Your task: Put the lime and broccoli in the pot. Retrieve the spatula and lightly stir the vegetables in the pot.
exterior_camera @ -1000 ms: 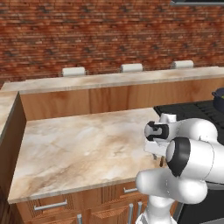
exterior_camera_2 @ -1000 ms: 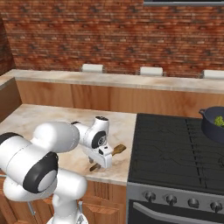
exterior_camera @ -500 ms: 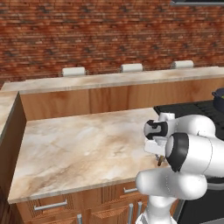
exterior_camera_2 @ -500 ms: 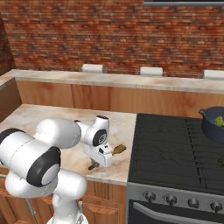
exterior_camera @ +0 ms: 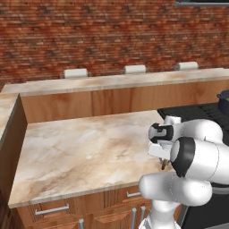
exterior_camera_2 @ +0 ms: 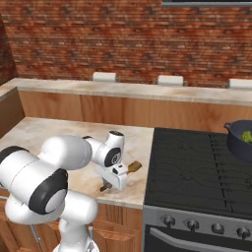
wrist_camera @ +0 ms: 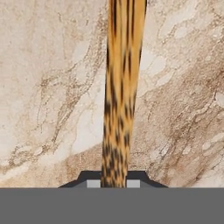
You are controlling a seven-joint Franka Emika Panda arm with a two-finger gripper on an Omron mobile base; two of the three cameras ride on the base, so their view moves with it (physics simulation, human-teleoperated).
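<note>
I had the fingers (wrist_camera: 113,183) clamped on the spatula (wrist_camera: 120,87), its handle running to 12 o'clock over the table (wrist_camera: 48,87)

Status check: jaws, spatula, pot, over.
Jaws shut on spatula, down on the counter. Pot on the stove, green inside. Path to pot looks unobstructed.

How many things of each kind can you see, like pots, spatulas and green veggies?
pot: 1
spatula: 1
green vegetables in the pot: a green patch shows over the rim, too small to count apart, so 1 at least
gripper: 1, shut on the spatula
Total: 4
</note>
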